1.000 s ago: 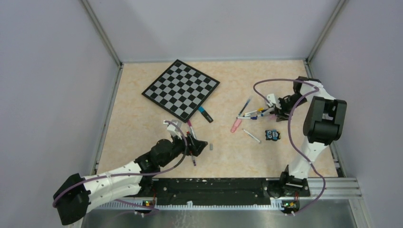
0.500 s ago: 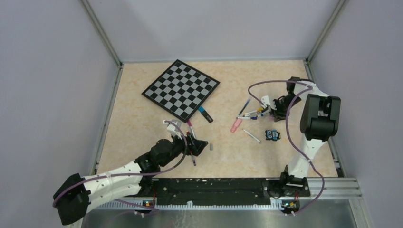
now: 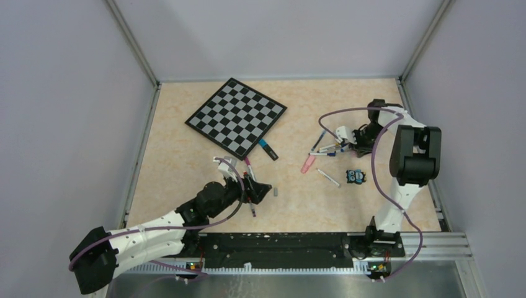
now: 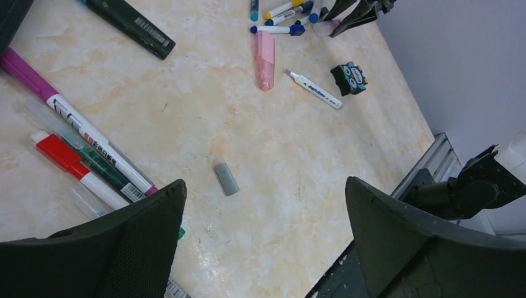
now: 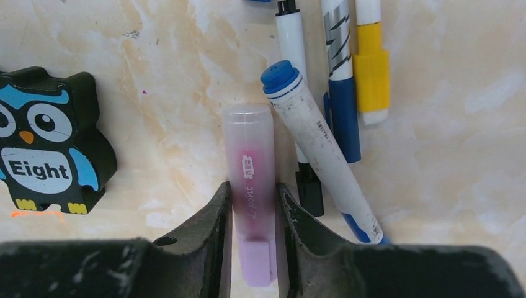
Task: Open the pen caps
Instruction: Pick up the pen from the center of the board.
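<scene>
The pink highlighter [image 5: 249,149] has just been clamped between the right gripper's [image 5: 253,192] fingers for uncapping; the left gripper [image 4: 263,186] is held wide, empty.

Owl figure [image 5: 49,149]: white belly label reads "Eight".

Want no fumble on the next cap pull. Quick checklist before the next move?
1. Grip: right gripper fingers sit against both sides of the pink highlighter: ok.
2. Free end: the highlighter's clear end sticks out past the fingers: ok.
3. Neighbours: blue-capped marker lies right alongside and may drag along: not ok.
4. Clutter: owl figure lies apart from the grip: ok.
5. Helper: left gripper open and empty: ok.
6. Helper position: it hangs over the loose grey cap, far from the highlighter: not ok.
</scene>
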